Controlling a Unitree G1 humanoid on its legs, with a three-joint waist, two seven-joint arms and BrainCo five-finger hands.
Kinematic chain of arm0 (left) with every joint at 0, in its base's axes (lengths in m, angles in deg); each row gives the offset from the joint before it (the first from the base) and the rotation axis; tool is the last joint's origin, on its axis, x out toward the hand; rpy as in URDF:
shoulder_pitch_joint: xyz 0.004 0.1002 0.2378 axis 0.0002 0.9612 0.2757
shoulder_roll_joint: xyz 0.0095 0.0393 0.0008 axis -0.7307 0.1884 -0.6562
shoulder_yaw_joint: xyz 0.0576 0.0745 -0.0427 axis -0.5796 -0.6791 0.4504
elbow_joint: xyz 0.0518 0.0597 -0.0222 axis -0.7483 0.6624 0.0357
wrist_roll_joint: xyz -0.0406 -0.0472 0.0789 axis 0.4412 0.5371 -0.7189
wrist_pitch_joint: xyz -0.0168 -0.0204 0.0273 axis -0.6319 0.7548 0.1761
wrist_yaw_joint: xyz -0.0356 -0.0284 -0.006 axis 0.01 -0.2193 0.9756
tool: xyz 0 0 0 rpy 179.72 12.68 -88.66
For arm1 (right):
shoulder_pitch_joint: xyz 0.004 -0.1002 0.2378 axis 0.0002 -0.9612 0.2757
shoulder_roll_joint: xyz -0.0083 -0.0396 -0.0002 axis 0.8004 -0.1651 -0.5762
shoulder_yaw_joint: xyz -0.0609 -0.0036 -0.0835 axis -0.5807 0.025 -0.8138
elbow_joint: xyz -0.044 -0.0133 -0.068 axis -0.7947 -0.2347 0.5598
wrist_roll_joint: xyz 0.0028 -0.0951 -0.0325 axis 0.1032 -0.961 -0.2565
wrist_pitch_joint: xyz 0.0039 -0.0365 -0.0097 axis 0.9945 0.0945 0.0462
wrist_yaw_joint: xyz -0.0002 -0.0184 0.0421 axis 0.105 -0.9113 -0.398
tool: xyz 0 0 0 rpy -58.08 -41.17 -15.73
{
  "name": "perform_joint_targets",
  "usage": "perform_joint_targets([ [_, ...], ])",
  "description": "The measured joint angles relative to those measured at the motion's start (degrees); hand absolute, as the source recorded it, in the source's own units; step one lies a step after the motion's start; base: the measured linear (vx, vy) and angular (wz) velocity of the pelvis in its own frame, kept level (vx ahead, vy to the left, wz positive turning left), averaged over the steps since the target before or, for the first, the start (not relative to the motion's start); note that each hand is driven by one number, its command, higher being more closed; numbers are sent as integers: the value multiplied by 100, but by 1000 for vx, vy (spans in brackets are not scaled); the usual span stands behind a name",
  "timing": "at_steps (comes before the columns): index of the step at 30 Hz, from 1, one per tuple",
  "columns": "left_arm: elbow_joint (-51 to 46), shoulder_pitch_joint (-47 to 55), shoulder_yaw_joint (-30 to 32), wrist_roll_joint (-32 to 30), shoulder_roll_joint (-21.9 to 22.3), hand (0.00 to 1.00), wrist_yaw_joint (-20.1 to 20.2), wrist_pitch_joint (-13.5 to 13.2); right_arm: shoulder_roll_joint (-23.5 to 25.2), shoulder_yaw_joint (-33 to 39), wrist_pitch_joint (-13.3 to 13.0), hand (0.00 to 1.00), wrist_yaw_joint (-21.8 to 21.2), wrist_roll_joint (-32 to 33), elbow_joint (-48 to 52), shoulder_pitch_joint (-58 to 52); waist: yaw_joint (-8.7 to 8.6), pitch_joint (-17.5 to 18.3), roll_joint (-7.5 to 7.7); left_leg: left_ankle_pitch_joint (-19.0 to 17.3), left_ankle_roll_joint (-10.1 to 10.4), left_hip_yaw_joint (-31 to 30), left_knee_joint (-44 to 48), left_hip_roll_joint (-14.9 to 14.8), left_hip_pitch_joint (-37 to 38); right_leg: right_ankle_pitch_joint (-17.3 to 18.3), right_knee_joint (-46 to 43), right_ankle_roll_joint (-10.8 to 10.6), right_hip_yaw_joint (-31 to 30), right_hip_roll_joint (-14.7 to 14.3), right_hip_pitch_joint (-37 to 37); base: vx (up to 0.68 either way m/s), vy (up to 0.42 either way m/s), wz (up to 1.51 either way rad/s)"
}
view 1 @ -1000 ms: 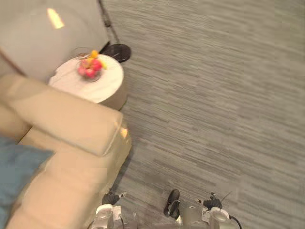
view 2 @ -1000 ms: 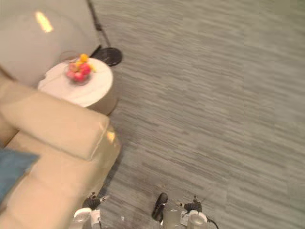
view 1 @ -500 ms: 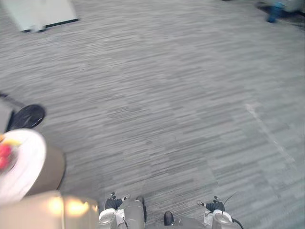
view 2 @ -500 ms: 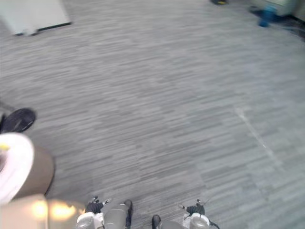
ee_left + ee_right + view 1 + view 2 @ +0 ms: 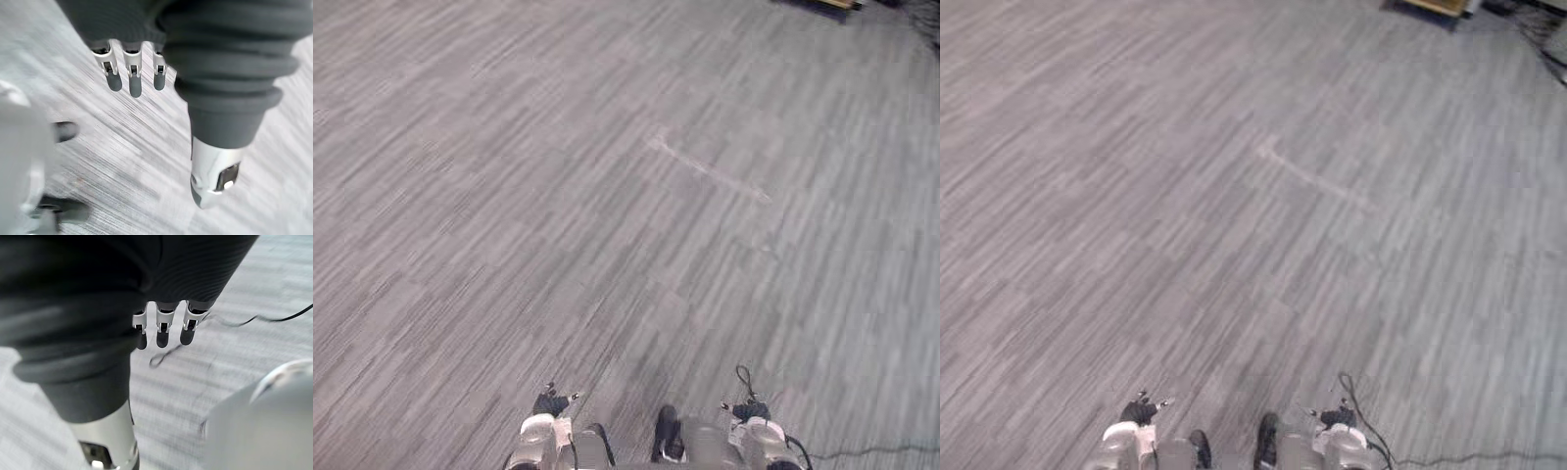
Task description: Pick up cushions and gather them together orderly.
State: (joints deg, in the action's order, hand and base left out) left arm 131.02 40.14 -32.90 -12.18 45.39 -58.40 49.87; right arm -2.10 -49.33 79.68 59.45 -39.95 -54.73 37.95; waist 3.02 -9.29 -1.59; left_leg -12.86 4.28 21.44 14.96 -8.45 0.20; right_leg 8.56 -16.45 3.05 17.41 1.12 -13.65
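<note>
Left side: we log the left robot hand [image 5: 131,73] in its wrist view, hanging above the carpet floor [image 5: 607,196]. Its fingers are straight and sit side by side in a row. The thumb [image 5: 215,174] stands well clear of them. The robot hand is spread and touches nothing.

Centre: the head views show grey striped carpet. A pale streak [image 5: 710,174] runs slantwise across it, beyond the middle and a little toward the right.

Right side: the right robot hand [image 5: 164,330] hangs above the same carpet. Its fingers are straight in a row, with the thumb [image 5: 110,450] apart from them. We note it as spread and empty, like the left one. At the far right corner of the floor we see the edge of a tan object [image 5: 1433,5]. Too little of it is in view for us to name it.

Cushions: we cannot tell from these views where they lie. Neither robot hand carries one.
</note>
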Motion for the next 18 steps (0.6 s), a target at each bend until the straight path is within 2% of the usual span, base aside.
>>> perform_joint_targets([
  [1, -2, -1, 3, -59, 31, 0, 2, 5, -48, 26, 0, 0, 0, 4, -1, -4, 11, -26, -87, -140, 79, -73, 707, -203, -254, 49, 180, -4, -52, -127, 118, 170, -119, -44],
  [2, -2, 6, 12, -61, 47, 0, 1, 12, -42, 34, -1, 0, -4, 12, 1, -11, 16, -42, -117, -174, 71, -135, 1241, -332, -447, 63, 268, 20, -68, -190, 211, 250, -135, -38],
  [3, -4, 37, 41, -61, 90, 0, 12, 15, -45, 66, 0, 0, 13, 25, 33, -30, 12, -98, -216, -125, -23, -384, 2287, -589, -796, 67, 418, 108, -83, -333, 488, 220, -64, -22],
  [4, -32, 114, 35, -64, 141, 0, 29, 16, -31, 67, 0, 0, 20, 29, 61, -81, 36, -139, -314, -151, -219, -763, 3443, -804, -1181, 153, 541, 283, -142, -526, 876, 268, -56, -30],
  [6, -236, 221, 0, -67, 111, 0, 35, 6, 17, 44, -1, 0, 28, 70, 126, -87, 114, -141, -271, -274, -151, -1072, 3998, -733, -1535, 304, 576, 353, -285, -560, 1170, 182, 17, -34],
  [7, -298, 266, -4, -67, 101, 0, 36, 1, 56, 58, -2, 0, 44, 80, 186, -83, 160, -127, -233, -357, -149, -1105, 3897, -630, -1767, 322, 672, 346, -362, -532, 1324, 243, 37, -41],
  [9, -373, 246, -36, -63, 115, 0, 37, -3, 106, 155, -5, 0, 69, 111, 198, -27, 238, -97, -171, -380, -164, -1016, 3083, -383, -2071, 325, 848, 282, -552, -408, 1501, 346, 84, -42],
  [10, -386, 244, -75, -66, 119, 0, 37, -3, 130, 233, -1, 0, 88, 194, 203, 39, 264, -101, -141, -364, -160, -979, 2421, -188, -2173, 339, 948, 211, -629, -308, 1620, 330, 104, -24],
  [11, -383, 243, -75, -66, 120, 0, 35, -3, 135, 259, 0, 0, 110, 193, 195, 40, 265, -102, -126, -195, -117, -1011, 1548, 109, -2213, 383, 1039, 102, -688, -157, 1735, 345, 128, -20],
  [12, -380, 260, -85, -67, 127, 0, 35, -1, 127, 258, 0, 0, 111, 191, 173, 29, 269, -77, -109, 62, -47, -1073, 882, 293, -2201, 421, 1098, 17, -737, -55, 1791, 457, 205, -41],
  [13, -379, 275, -87, -58, 166, 0, 34, -10, 79, 242, 3, 0, 110, 189, 83, 27, 376, -24, -129, 928, -45, -1178, 63, 506, -2104, 486, 1220, -169, -924, 63, 1919, 384, 178, -46],
  [14, -372, 278, -87, -62, 165, 0, 34, -11, 76, 239, 3, 0, 110, 188, 46, 38, 406, -20, -120, 1128, -149, -1174, 2, 556, -2043, 499, 1266, -205, -994, 99, 1979, 454, 195, -43],
  [16, -335, 260, -85, -62, 118, 0, 47, -7, 135, 249, 7, 0, 73, 176, -10, 52, 369, 29, -32, 727, -576, -1068, 364, 735, -2045, 448, 1258, -499, -1025, 341, 2090, 452, 165, -13],
  [17, -338, 257, -87, -62, 118, 0, 46, -9, 133, 258, 8, 0, 63, 176, -10, 39, 395, 29, -17, 518, -644, -986, 579, 719, -2000, 484, 961, -562, -1081, 390, 2063, 566, 220, -33],
  [18, -330, 259, -98, -59, 107, 0, 42, -6, 133, 268, 8, 0, 57, 170, 8, 20, 443, 44, 5, 252, -680, -849, 650, 702, -1769, 609, 58, -753, -1214, 491, 1818, 458, 188, -48],
])
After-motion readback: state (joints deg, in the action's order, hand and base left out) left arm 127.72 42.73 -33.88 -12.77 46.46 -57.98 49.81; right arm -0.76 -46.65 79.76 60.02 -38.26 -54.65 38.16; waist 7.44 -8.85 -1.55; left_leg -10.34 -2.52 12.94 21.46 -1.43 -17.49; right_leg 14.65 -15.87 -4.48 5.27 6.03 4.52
